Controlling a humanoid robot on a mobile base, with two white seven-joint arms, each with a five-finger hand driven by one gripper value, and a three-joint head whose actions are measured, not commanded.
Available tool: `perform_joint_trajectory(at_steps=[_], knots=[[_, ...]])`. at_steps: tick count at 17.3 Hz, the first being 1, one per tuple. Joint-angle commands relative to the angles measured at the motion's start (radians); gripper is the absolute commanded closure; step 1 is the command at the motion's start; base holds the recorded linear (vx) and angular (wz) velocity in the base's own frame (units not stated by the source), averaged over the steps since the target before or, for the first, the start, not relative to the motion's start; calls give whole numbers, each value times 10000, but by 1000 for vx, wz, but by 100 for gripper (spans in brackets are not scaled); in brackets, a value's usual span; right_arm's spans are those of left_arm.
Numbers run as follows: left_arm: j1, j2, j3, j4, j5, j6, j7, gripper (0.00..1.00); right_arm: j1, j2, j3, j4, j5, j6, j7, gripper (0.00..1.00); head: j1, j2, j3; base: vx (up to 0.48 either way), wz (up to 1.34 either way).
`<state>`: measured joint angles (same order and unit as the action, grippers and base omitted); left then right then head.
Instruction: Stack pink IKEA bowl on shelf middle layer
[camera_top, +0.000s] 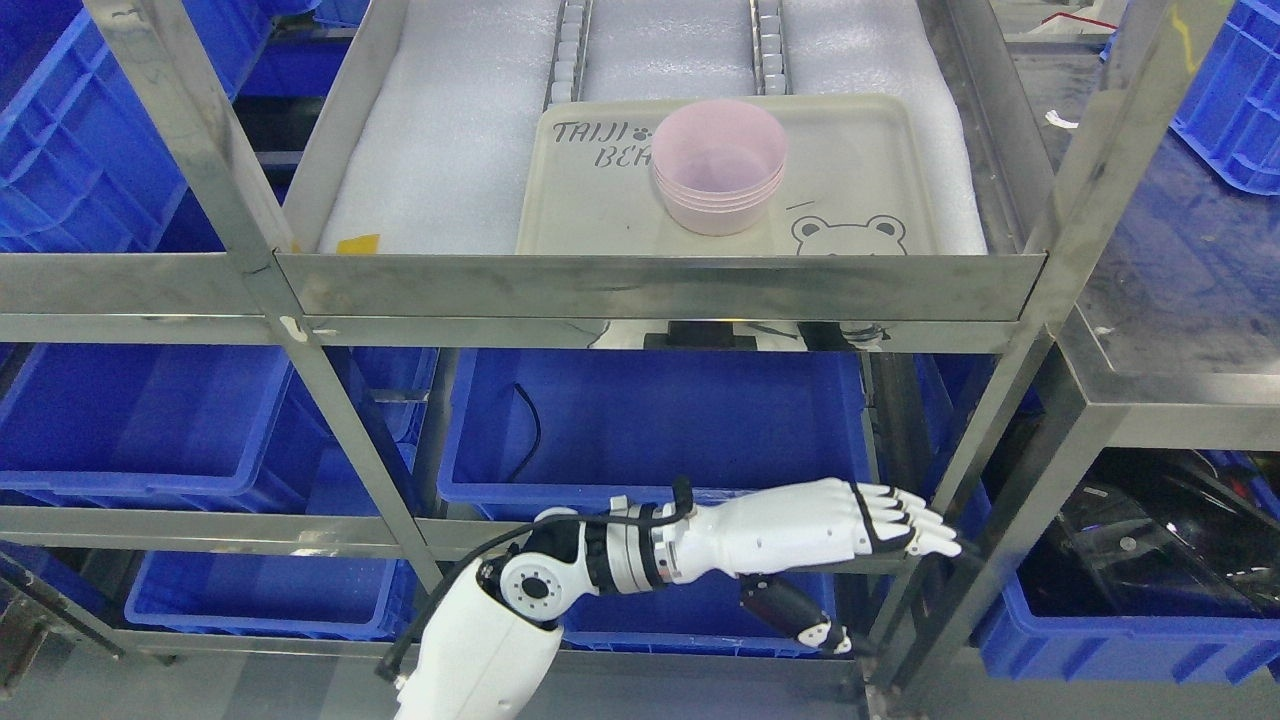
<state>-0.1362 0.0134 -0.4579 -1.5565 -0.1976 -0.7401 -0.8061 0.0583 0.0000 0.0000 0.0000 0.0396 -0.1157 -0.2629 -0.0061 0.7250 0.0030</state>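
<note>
A stack of pink bowls (718, 165) stands upright on a beige tray (860, 170) printed with a bear drawing, on the foam-lined shelf layer (450, 150) at the top of the view. My left hand (870, 530) is well below that layer, in front of the blue crates. Its fingers are stretched out flat toward the right and hold nothing. It is far from the bowls. The arm enters from the bottom edge, left of the middle.
The steel shelf rail (660, 285) crosses in front of the tray, with slanted uprights (230, 190) on either side. Blue crates (650, 420) fill the lower levels. A steel table top (1180, 260) stands to the right, and more blue crates (60, 130) at far left.
</note>
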Motion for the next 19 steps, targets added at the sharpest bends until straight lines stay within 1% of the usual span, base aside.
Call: perform_joint_trajectory(at_steps=[1,2,3,4,6,8,10,12,13,14,15,19], knots=[[2357,40,1107,1034,-49,-9,53,16,0,-175,46,-175,-13,6,6,0,0,0,0,-2,-18],[2390,40,1461,1403,-49,22,236,16,0,-175,46,-175,2,6,6,0,0,0,0,-2,-18],[2390,40,1662,1695,27,83,693,14,0,-175,46,-175,3,6,6,0,0,0,0,0,0],[2390,40,1846,1986,43,251,1943,13,0,-175,46,-175,3,6,6,0,0,0,0,0,0],[2390,40,1955,2173,43,1198,4734,8,0,-175,46,-175,2,6,6,0,0,0,0,-2,34],[2375,40,1940,2158,302,2043,6548,6,0,-175,46,-175,3,6,6,0,0,0,0,-1,19],[2375,40,1986,2127,579,2490,7825,6,0,-175,46,-175,3,6,6,0,0,0,0,0,0],[2359,40,2261,2051,929,2630,8457,6,0,-175,46,-175,3,6,6,0,0,0,0,0,0],[2359,40,2353,1914,1267,2721,8460,6,0,-175,46,-175,3,6,6,0,0,0,0,0,0],[2344,40,2567,1700,1726,3254,8460,5,0,-175,46,-175,3,6,6,0,0,0,0,0,0],[2283,40,2736,1652,1852,3578,8460,5,0,-175,31,-175,3,6,6,0,0,0,0,0,0],[2221,40,2907,1514,1868,3735,8475,4,0,-175,46,-175,3,6,6,0,0,0,0,0,0]])
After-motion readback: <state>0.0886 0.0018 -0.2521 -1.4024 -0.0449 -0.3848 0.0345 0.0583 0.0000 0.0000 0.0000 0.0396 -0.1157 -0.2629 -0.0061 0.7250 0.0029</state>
